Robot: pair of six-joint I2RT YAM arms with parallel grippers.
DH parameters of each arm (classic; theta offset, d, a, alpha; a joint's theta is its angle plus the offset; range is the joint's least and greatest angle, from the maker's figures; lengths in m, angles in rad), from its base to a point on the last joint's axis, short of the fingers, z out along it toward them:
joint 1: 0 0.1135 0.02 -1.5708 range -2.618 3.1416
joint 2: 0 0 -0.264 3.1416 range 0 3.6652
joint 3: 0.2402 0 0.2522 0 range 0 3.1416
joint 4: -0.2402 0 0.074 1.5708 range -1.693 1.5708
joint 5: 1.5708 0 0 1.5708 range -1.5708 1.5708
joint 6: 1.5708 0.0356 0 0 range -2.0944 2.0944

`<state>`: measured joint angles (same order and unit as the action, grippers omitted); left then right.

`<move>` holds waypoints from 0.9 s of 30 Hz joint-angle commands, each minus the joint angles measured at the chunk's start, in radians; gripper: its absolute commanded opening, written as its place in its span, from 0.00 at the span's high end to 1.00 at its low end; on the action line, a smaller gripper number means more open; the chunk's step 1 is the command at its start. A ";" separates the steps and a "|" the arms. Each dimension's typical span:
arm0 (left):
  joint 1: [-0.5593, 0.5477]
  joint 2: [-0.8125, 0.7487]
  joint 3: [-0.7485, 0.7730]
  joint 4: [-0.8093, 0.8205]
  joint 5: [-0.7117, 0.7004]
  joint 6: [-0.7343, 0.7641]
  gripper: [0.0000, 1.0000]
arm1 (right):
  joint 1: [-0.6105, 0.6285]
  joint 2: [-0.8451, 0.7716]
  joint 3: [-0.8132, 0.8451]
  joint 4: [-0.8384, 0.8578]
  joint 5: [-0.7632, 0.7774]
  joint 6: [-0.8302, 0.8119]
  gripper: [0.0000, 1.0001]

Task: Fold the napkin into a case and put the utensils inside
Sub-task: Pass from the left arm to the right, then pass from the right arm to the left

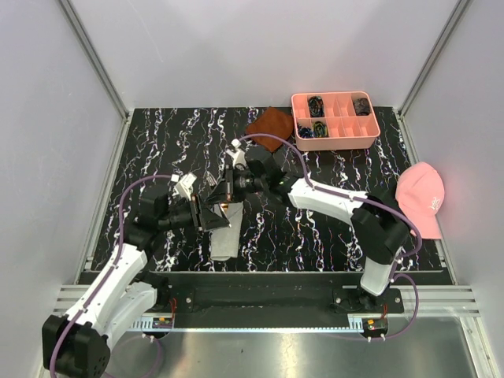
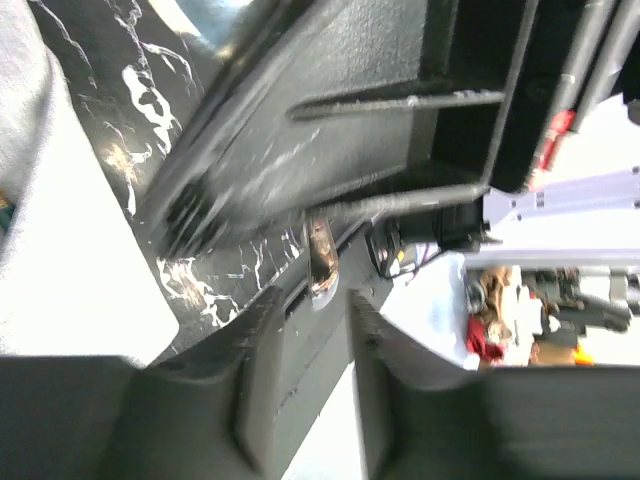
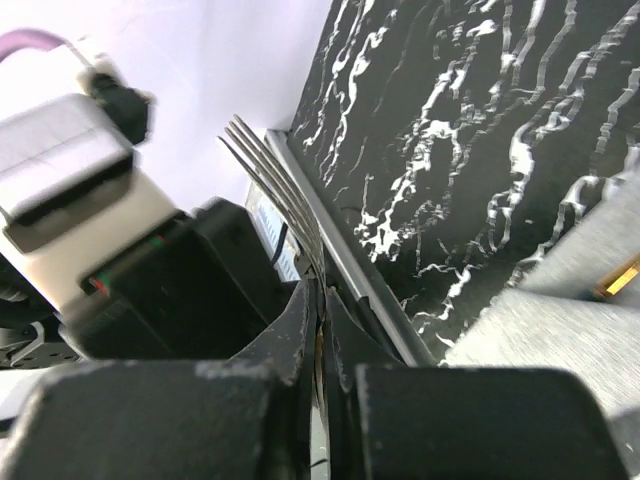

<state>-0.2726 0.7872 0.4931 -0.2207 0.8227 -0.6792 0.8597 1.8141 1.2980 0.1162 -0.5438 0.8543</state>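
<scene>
Nearest the lens in the right wrist view, your right gripper (image 3: 322, 292) is clenched on the slim silver metal fork (image 3: 272, 185), whose tines fan toward the upper left of the frame beside the black white-veined marble-pattern table (image 3: 470, 130). In the left wrist view, your left gripper (image 2: 313, 300) stands released, jaws apart with nothing between them. A shiny metal tip shows just beyond its fingertips, too blurred to name. In the top view both grippers meet at the centre of the frame, the right one slightly higher and to the right of the left.

The light grey fabric napkin (image 1: 223, 246) lies just below them, toward the lower centre of the tabletop, folded into a narrow layered strip, so the case appears to be made. In the right wrist view its grey layers fill the lower right. A gold-coloured sliver (image 3: 618, 280) peeps from them at the right edge, possibly the second utensil already lodged, though you cannot confirm it. On this reading the folding is done and the fork is not yet inside.

Well apart, at the upper right of the top view, lie a pink compartment tray (image 1: 335, 144) and a rust-brown square cloth (image 1: 270, 124) beside it. A pink cap (image 1: 421, 197) sits at the right edge.
</scene>
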 commanded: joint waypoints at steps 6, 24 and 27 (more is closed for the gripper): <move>0.001 -0.016 0.001 0.043 -0.103 -0.069 0.60 | -0.021 -0.102 -0.123 0.215 0.100 0.161 1.00; 0.000 0.010 0.021 0.054 -0.144 -0.048 1.00 | 0.013 -0.087 -0.004 0.023 0.252 0.067 0.67; 0.000 0.026 0.071 -0.055 -0.209 0.030 1.00 | 0.015 -0.065 0.139 -0.300 0.323 -0.093 0.58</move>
<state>-0.2764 0.8005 0.4732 -0.1436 0.7151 -0.7773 0.8665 1.7683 1.2652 0.1387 -0.3222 0.9707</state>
